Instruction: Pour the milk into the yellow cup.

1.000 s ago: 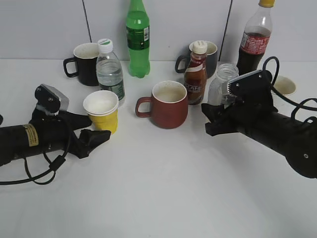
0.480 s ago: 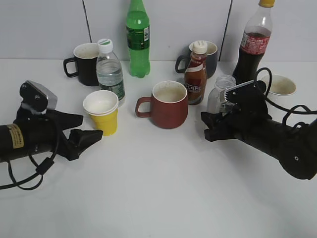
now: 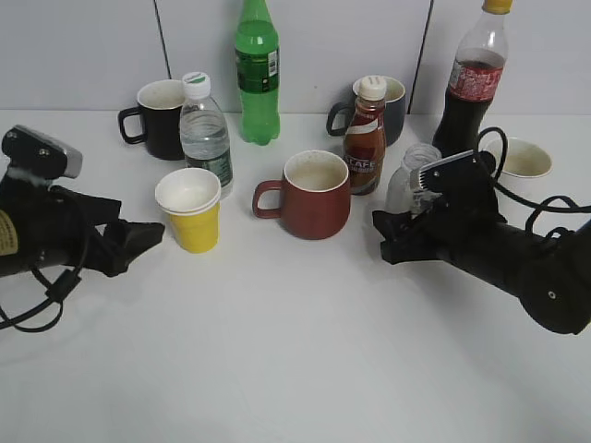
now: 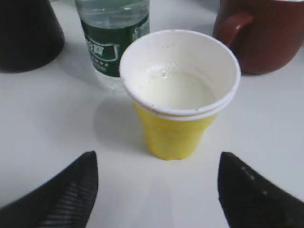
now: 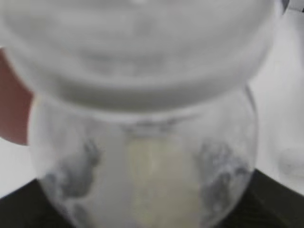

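The yellow cup (image 3: 191, 221) stands at the centre left of the table. In the left wrist view it (image 4: 178, 135) holds white liquid. My left gripper (image 3: 138, 220) is open and empty, a short way left of the cup. Its fingers (image 4: 71, 190) sit on either side of the cup, short of it and apart from it. The milk bottle (image 3: 406, 177) looks almost empty and stands low at the right. My right gripper (image 3: 383, 236) is opening around it from behind. The blurred bottle (image 5: 142, 180) fills the right wrist view, with dark fingers (image 5: 280, 202) at both lower corners.
A red-brown mug (image 3: 316, 196) stands in the middle. A water bottle (image 3: 205, 129) and a black mug (image 3: 162, 118) are behind the cup. A green bottle (image 3: 257, 74), a coffee bottle (image 3: 365, 138), a grey mug (image 3: 395, 103), a cola bottle (image 3: 473, 83) and a paper cup (image 3: 528, 159) line the back.
My left gripper has drawn back to the left, away from the yellow cup. My right gripper came down with the bottle and has since stayed almost still.
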`<state>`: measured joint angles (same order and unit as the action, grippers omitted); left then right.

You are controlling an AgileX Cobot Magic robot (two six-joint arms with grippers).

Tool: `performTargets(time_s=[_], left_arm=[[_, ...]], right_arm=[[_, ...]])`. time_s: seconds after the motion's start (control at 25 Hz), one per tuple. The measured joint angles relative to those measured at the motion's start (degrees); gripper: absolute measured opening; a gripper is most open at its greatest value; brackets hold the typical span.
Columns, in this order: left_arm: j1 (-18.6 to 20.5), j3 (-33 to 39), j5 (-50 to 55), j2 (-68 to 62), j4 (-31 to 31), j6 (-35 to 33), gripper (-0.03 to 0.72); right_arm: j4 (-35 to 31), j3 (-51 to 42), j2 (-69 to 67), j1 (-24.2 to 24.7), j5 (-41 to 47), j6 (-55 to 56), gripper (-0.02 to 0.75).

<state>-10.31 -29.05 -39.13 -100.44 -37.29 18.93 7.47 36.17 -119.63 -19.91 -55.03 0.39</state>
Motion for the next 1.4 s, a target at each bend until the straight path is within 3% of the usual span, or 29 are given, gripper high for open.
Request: performTargets(time_s=[0.24, 0.52, 0.68, 1.0, 1.12, 1.2, 1.24, 1.32, 1.4], left_arm=[[0.0, 0.1, 2.4, 4.3, 0.0, 13.1, 0.594], [-0.2, 0.1, 15.9, 12.4, 1.3, 18.9, 0.587], [-2.8, 0.1, 27.1, 18.6, 3.3, 19.5, 0.577], [-12.8, 0.1, 48.8, 31.4, 6.4, 19.5, 0.570], [-14.2, 0.1, 59.7, 38.0, 10.1, 19.6, 0.561], [-14.3, 0.1, 60.4, 38.4, 10.1, 19.6, 0.561], [-14.8, -1.0, 73.2, 45.5, 13.6, 19.6, 0.554], [-14.9, -2.6, 80.3, 49.6, 15.1, 18.6, 0.553], [-14.9, -4.9, 86.6, 54.5, 17.6, 13.2, 0.552]], right_arm=[[0.0, 0.0, 0.4, 0.0, 3.3, 0.6, 0.515], [0.0, 0.0, 6.6, 0.0, 15.4, 2.4, 0.516], [0.3, 0.1, 11.1, 0.0, 26.1, 6.0, 0.516], [0.4, 0.1, 21.6, -0.8, 46.5, 9.4, 0.516], [0.4, 0.1, 26.2, -3.2, 55.0, 9.5, 0.516], [0.0, 0.1, 29.4, -5.7, 61.0, 9.6, 0.516], [0.0, 0.1, 31.3, -6.7, 64.3, 9.6, 0.516], [0.0, 0.1, 35.1, -8.8, 70.2, 9.6, 0.516], [0.0, 0.1, 39.8, -9.9, 76.4, 9.6, 0.516]])
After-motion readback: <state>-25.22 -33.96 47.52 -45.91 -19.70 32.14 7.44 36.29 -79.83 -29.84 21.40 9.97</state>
